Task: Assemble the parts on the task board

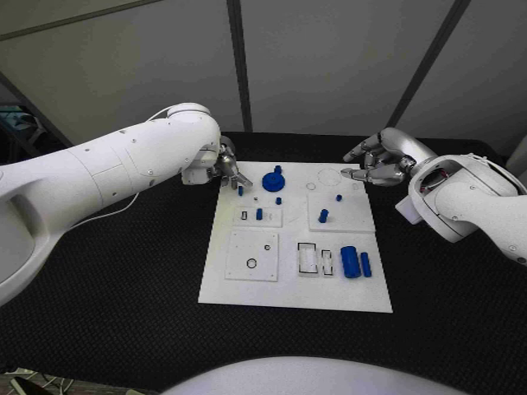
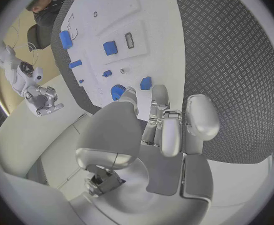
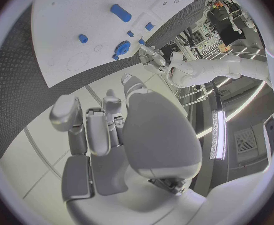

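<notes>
My left hand [image 1: 222, 167] hovers by a small blue peg [image 1: 240, 189] at the task board [image 1: 335, 298]'s far-left corner; my right hand [image 1: 380, 164] hovers released. The peg looks light, rigid and slick, so I'd grip its upper shaft.

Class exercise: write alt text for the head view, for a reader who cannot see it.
Two white robot arms reach over a white board on a black table, the left robot hand and right robot hand poised at its far corners. Small blue parts sit on the board.
</notes>
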Motion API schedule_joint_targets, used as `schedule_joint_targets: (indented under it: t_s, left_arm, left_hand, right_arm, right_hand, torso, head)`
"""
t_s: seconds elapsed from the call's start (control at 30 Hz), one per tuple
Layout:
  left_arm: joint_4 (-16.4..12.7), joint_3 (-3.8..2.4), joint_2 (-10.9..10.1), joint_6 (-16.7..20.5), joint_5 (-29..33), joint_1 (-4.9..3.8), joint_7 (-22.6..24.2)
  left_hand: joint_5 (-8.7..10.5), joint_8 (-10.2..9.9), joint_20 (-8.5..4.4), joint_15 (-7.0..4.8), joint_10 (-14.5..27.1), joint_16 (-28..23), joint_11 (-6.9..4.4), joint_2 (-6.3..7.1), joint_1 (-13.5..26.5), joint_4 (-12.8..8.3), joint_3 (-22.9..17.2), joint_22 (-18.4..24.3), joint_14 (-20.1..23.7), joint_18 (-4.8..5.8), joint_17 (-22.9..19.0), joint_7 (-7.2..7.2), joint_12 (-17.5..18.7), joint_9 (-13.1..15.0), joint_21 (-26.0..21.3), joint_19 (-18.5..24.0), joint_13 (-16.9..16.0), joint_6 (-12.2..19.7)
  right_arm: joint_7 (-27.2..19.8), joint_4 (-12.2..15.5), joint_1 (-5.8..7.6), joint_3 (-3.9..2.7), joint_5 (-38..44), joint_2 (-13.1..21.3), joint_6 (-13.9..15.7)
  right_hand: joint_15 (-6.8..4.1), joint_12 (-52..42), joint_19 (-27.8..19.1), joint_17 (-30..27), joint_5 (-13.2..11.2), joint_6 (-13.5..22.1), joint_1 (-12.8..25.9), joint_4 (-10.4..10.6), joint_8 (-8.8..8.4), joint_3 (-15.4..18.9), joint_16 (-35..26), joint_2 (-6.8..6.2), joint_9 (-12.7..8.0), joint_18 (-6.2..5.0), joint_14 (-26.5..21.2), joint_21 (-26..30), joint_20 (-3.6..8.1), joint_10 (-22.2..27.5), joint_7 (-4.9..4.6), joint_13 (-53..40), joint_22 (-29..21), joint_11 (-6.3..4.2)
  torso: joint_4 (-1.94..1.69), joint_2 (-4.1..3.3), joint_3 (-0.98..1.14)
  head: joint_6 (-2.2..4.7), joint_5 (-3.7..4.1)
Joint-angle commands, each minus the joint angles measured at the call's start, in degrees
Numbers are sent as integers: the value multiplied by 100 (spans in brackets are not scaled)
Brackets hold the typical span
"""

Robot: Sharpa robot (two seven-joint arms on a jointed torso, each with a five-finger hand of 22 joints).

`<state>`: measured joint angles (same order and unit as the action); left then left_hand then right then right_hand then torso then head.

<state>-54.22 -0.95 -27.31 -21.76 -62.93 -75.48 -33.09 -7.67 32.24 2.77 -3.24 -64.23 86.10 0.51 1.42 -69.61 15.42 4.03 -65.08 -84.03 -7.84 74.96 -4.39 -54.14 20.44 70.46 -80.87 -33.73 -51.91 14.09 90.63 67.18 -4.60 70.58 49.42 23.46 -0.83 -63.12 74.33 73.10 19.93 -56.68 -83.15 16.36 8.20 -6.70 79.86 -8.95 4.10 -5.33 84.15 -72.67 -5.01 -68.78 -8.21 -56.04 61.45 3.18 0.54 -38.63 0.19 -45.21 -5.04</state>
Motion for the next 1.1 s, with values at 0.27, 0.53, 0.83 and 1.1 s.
schedule_joint_targets:
  t_s: [0.27, 0.53, 0.83, 1.1]
  left_arm:
    - [-24, 0, 4, 4, 46, 9, 89]
    - [-38, 0, -6, 22, 77, 12, 51]
    - [-46, 0, -14, 14, 82, 13, 27]
    - [-49, 0, -21, 87, 91, 14, 57]
  left_hand:
    - [-5, 30, -20, -28, -41, 48, -43, -102, -128, -41, 3, -37, -418, 254, 896, 9, -44, -57, 55, -49, 33, -100]
    - [-10, 32, -29, -39, -69, 69, -55, -193, -222, -76, -25, -97, -428, 265, 928, 23, -54, -101, 98, -69, 42, -151]
    - [-9, 48, -38, -56, -133, 106, -78, -253, -317, -129, -52, -158, -448, 276, 990, 48, -95, -135, 140, -91, 8, -215]
    - [-9, 73, -58, -83, -209, 158, -114, -290, -474, -244, -94, -171, -475, 275, 1079, 89, -123, -171, 143, -93, -14, -291]
  right_arm:
    - [-44, 4, 8, -4, 24, -7, -31]
    - [-43, 4, 8, -4, 24, -8, -36]
    - [-53, 0, 8, -4, 23, -6, -54]
    - [-79, -4, 8, -4, 0, -14, -84]
  right_hand:
    - [-38, 13, -21, 0, 24, 1, 33, -6, 22, -30, -35, 25, -7, -69, 198, 18, -1, 27, 13, 3, -9, -12]
    - [-38, 11, -17, 3, 31, -1, 29, -7, 24, -38, -34, 29, -7, -68, 199, 18, -1, 25, 13, 1, -6, -12]
    - [-38, 11, -17, 3, 31, -1, 29, -7, 24, -38, -34, 29, -7, -68, 199, 18, -1, 25, 13, 1, -6, -12]
    - [-39, 15, -23, 1, 42, -2, 23, -10, 27, -47, -38, 32, -7, -71, 200, 29, 0, 30, 13, 9, -21, -13]
  torso:
    - [-5, 2, 2]
    - [3, 0, 1]
    - [-2, 3, -1]
    - [0, -3, 1]
  head:
    - [-9, 4]
    - [-11, 0]
    - [-23, 17]
    - [-30, 12]
